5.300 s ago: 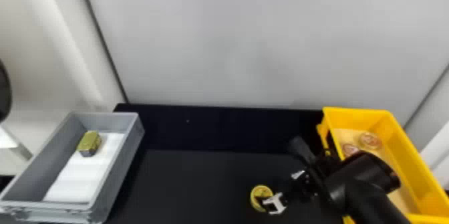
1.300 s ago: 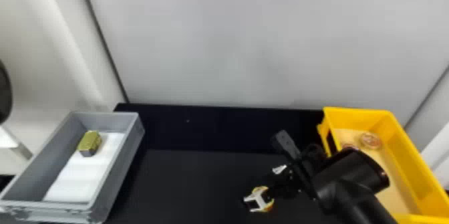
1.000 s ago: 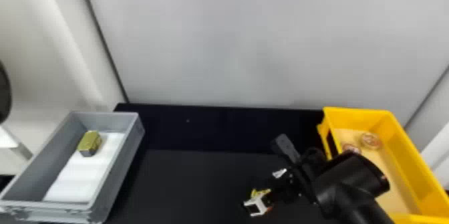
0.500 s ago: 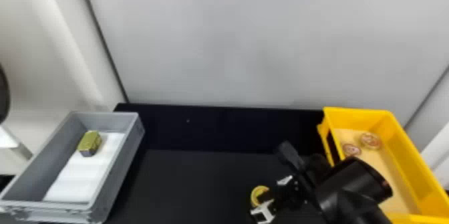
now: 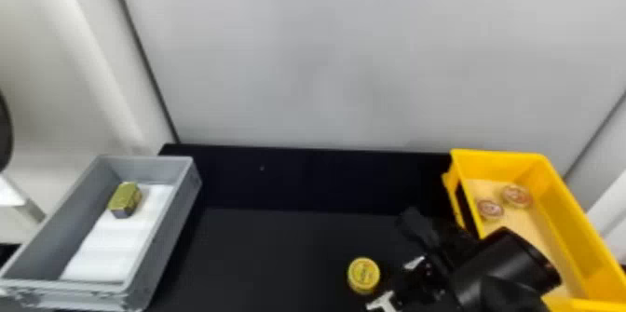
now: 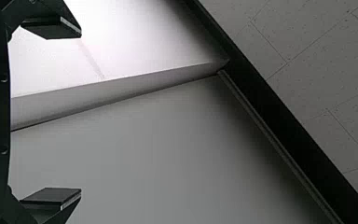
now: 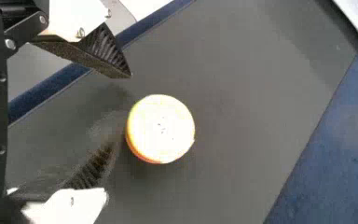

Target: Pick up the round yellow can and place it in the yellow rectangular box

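I'm watching the round yellow can [image 5: 364,274] sitting on the black table [image 5: 275,250], out in the space between the grey box [image 5: 174,229] and the yellow rectangular box [image 5: 556,197], nearer the yellow one. It's standing upright: its flat, round lid is facing up and its axis is running vertically, with no longer direction showing across that circular top. In the head view, I'm seeing the can lying to the left of my right gripper [image 5: 390,283], and the two are sitting apart but near. My right arm is coming in from the lower right, its dark wrist crossing in front of the yellow box's near part, and it's angling leftward toward the can. In the right wrist view, my right gripper [image 7: 121,112] is gaping open, holding nothing; its fingers [image 7: 114,58] are spreading to either side, and the can is resting just beyond their tips. Over on the other arm, my left gripper [image 6: 79,112] is waiting wide open and empty, facing pale panels. Inside the yellow box, two round reddish items [image 5: 517,196] are lying close together, while a gold block [image 5: 125,199] is resting in the grey one.
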`<state>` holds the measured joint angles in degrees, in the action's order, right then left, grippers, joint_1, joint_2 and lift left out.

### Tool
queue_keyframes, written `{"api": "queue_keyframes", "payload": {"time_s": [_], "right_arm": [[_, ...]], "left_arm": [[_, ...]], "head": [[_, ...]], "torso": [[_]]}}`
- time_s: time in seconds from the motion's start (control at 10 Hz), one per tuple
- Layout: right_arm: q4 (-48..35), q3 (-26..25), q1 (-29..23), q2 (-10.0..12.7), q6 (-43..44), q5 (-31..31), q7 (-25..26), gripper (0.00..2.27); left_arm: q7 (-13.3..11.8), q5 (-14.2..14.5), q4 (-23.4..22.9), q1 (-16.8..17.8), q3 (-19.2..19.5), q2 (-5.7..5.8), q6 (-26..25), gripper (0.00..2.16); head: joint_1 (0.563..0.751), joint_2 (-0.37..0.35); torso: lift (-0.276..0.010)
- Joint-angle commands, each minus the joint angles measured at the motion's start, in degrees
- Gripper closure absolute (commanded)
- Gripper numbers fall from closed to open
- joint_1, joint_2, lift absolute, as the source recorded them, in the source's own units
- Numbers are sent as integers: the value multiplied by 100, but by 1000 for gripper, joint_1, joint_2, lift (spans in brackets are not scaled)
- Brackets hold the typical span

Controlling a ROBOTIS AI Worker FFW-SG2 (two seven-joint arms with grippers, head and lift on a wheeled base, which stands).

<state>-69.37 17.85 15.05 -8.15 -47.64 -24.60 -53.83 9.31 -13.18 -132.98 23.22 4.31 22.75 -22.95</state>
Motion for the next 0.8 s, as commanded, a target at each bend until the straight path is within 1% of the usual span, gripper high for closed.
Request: {"api": "queue_keyframes", "payload": {"time_s": [0.0, 0.1, 0.2, 0.3, 0.5, 0.7], "right_arm": [[-174, -246, 25, 68, 68, -20, 2, 275], [-490, -237, 78, 41, -2, -11, -16, 274], [-613, -176, 165, -3, -55, -2, -25, 254], [-631, -184, 209, -3, -2, 24, -16, 211], [-675, -158, 183, -3, 24, 42, -16, 225], [-534, -70, 157, 6, 85, 68, 2, 233]], "left_arm": [[1, 0, 0, 8, -35, -6, -35, 87], [1, 0, 9, 16, -44, -6, -35, 87], [1, 0, 0, 25, -44, 3, -35, 87], [1, 0, 0, 25, -53, -6, -44, 87], [9, 0, 0, 34, -62, -6, -44, 87], [27, 0, 9, 34, -62, -6, -44, 87]], "head": [[663, 54], [663, 54], [663, 54], [663, 54], [663, 54], [663, 54]], "torso": [[-10], [-10], [-10], [-10], [-10], [-10]]}}
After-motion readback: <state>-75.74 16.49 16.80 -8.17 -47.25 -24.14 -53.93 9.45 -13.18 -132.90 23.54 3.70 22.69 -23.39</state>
